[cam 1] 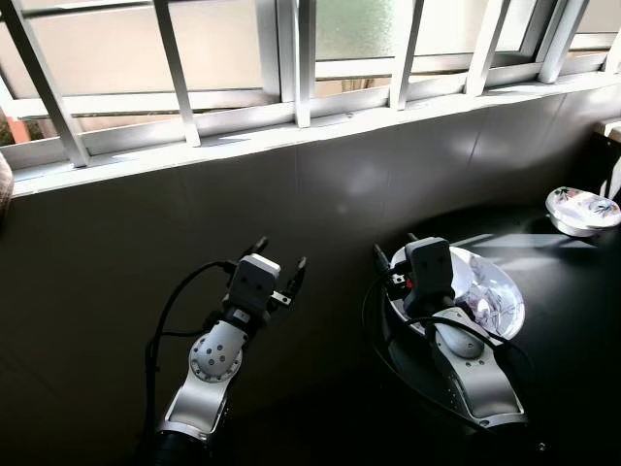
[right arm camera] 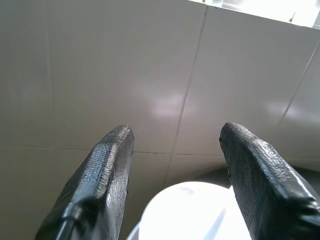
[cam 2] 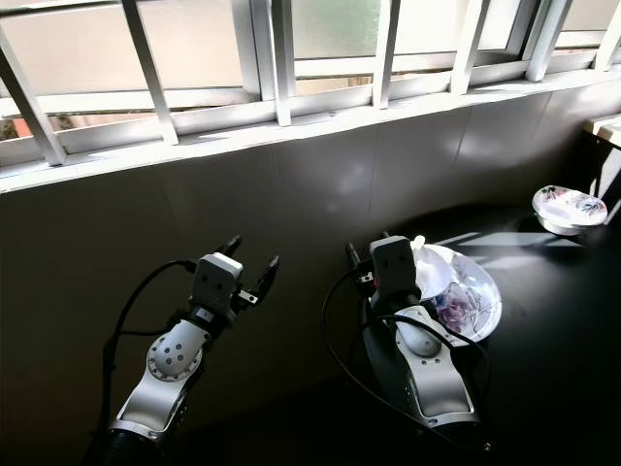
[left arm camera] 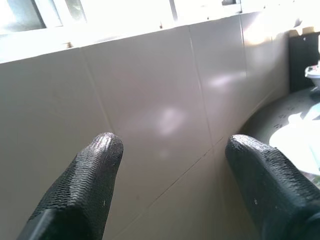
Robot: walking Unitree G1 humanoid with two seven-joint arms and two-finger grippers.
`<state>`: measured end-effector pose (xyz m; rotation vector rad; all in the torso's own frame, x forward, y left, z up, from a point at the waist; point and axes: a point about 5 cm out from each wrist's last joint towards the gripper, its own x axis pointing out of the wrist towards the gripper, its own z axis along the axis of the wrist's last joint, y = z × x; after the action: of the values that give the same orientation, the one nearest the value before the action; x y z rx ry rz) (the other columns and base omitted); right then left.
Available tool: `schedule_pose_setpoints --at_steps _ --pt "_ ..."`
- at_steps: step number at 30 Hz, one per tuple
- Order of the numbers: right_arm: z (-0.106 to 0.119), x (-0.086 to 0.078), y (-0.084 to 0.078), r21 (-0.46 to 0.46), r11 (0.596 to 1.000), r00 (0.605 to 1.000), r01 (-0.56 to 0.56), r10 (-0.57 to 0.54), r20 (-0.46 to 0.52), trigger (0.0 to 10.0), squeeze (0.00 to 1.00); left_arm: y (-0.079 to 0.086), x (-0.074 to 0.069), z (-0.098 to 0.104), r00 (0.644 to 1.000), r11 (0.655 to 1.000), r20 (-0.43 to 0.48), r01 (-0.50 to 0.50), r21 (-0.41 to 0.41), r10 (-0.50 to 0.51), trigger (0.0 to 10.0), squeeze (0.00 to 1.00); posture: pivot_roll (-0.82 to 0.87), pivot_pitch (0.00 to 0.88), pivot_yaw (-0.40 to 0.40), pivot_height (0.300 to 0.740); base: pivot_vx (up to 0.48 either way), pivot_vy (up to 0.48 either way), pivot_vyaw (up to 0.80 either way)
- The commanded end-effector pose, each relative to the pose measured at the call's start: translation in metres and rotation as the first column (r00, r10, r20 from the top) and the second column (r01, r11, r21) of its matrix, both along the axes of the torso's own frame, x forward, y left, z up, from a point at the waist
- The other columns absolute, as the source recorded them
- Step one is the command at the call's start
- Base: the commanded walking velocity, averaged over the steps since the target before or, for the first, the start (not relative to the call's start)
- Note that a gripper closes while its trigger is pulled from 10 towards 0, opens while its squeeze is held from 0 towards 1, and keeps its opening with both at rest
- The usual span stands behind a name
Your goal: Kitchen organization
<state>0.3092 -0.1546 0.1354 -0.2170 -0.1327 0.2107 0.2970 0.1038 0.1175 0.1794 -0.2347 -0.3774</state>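
The right pincer (cam 1: 396, 260) hangs wide and empty over the plate (cam 1: 500, 301) near the table's (cam 1: 572, 330) wall-side edge; the left pincer (cam 1: 278, 260), also wide, holds nothing. Closing off-centre on the thin rim could tip or skid the plate toward the bowl (cam 1: 582, 209) at the far corner.

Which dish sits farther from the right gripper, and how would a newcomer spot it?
Follow the dark countertop to its far right end, below the barred window. The small floral bowl stands there alone, smaller than the large plate under the right gripper.
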Motion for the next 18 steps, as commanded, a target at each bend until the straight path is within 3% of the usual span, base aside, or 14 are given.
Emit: schedule_pose_setpoints --at_steps 1,13,18 --pt "0.0068 0.0002 0.0077 -0.021 0.999 0.998 -0.036 0.037 0.041 10.0 0.0 0.0005 -0.0005 0.0003 1.0 1.0 0.006 0.003 0.004 -0.003 10.0 0.0 0.02 0.0 0.028 0.74 0.277 0.0 0.0" --pt "0.0061 0.0005 0.0088 -0.017 0.999 0.999 -0.035 0.035 0.039 10.0 0.0 0.0014 -0.001 0.0016 1.0 1.0 0.018 0.003 -0.006 -0.003 10.0 0.0 0.03 0.0 0.028 0.74 0.286 0.0 0.0" --pt "0.005 0.0003 0.0067 -0.003 1.0 0.999 -0.009 0.009 0.032 10.0 0.0 -0.0007 -0.0006 0.004 1.0 0.999 0.021 0.01 -0.031 -0.009 10.0 0.0 0.02 0.0 0.029 0.74 0.0 0.0 0.0"
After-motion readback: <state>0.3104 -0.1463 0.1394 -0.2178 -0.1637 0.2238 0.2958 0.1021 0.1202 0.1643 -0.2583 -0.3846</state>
